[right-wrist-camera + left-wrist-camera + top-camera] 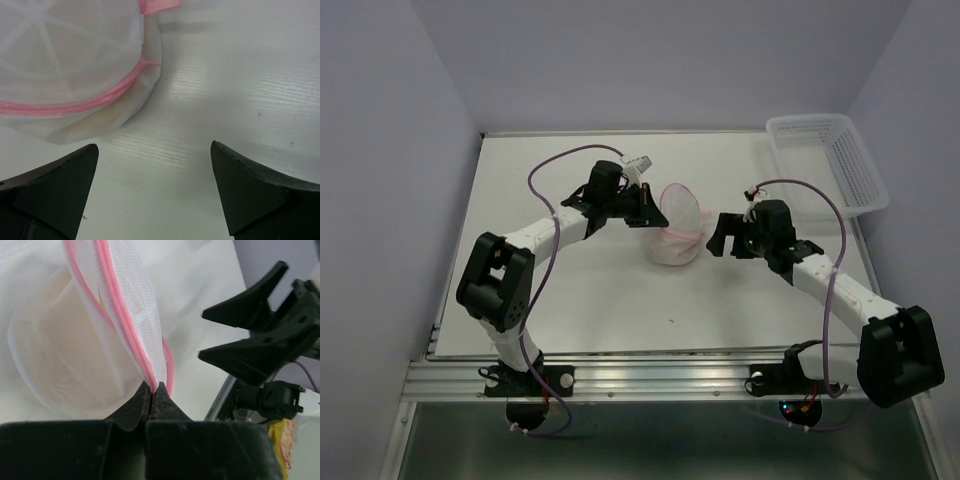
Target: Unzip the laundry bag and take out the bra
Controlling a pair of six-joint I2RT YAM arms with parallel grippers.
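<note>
The laundry bag (677,238), white mesh with pink zipper trim, sits mid-table. My left gripper (650,207) is shut on its pink trim (152,385) and holds that edge of the bag (75,355) up. A beige tint, the bra (47,340), shows only through the mesh; it also shows at the bag's lower edge in the right wrist view (102,122). My right gripper (720,236) is open and empty just right of the bag (65,60), low over the table, jaws wide (153,145). It also shows in the left wrist view (250,337).
A white plastic lattice basket (832,160) stands at the back right corner. The table's right edge runs beneath it. Purple cables loop over both arms.
</note>
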